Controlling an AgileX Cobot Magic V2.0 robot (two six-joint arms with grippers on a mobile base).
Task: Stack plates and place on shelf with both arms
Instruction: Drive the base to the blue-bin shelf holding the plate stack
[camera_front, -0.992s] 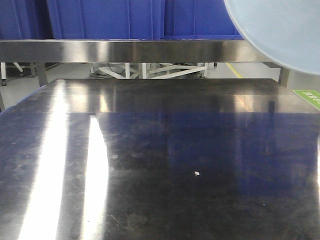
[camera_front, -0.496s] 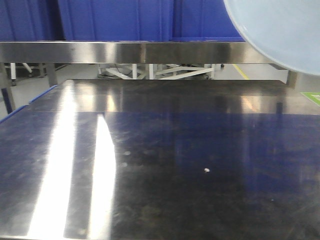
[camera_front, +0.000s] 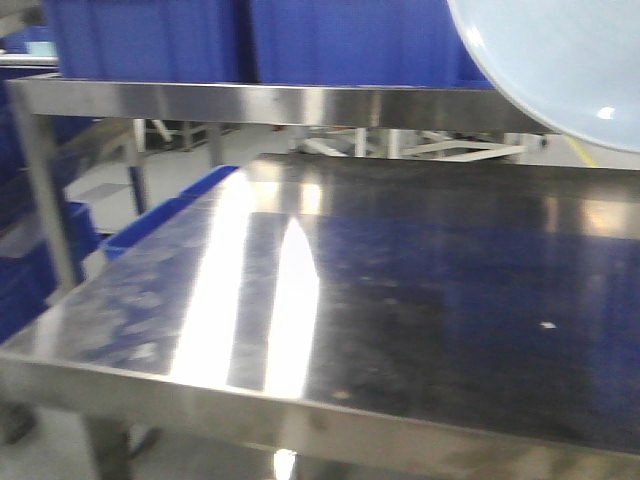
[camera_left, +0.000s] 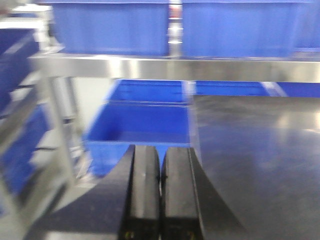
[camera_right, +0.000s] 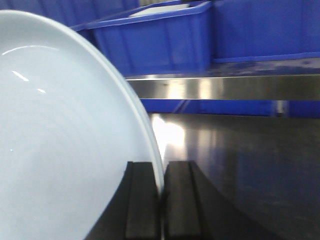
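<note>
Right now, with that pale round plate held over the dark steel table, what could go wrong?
The right gripper pinches the pale bluish-white round plate by its rim alone; it could pivot or slip onto the dark steel tabletop. The left gripper is shut, empty, giving no support. Level with the stainless steel shelf rail, the plate might clip it.

Noted smooth, glossy finish with bright highlights on the pale bluish-white plate (camera_front: 560, 70). Recorded bare, reflective metal on the front rail of the shelf (camera_front: 250, 102). Found dark, mirror-like metal on the desk (camera_front: 420, 300), finely scuffed and speckled. Logged smooth blue plastic on the crates (camera_front: 340, 40). Registered matt black finish on the right gripper (camera_right: 162, 172).
</note>
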